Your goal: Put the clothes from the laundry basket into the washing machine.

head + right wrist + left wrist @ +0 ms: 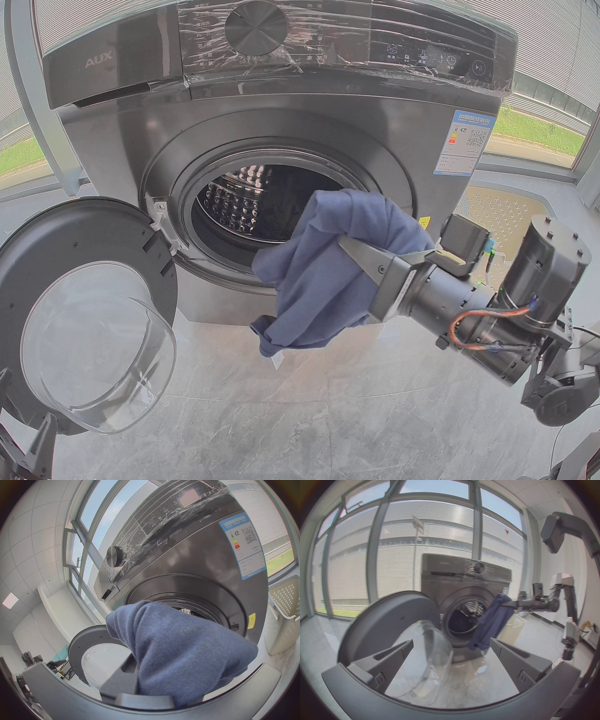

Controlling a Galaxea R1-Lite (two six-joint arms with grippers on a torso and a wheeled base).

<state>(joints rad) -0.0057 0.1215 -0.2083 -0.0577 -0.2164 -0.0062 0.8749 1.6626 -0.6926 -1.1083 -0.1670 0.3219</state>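
A dark grey washing machine (400,119) stands ahead with its round drum opening (262,203) uncovered. My right gripper (350,247) is shut on a blue garment (325,269), which hangs in the air just in front of the opening's lower right side. The same blue garment (184,655) drapes over the right fingers close to the camera. My left gripper (451,652) stands open with nothing between its fingers, low on the left near the swung-out door (387,620). From there the blue garment (493,620) hangs before the washing machine (462,583).
The machine's door (81,300), with a clear domed window, stands wide open at the left. A pale perforated laundry basket (506,215) sits right of the machine, also seen as laundry basket (284,614). Grey tiled floor (312,406) lies in front.
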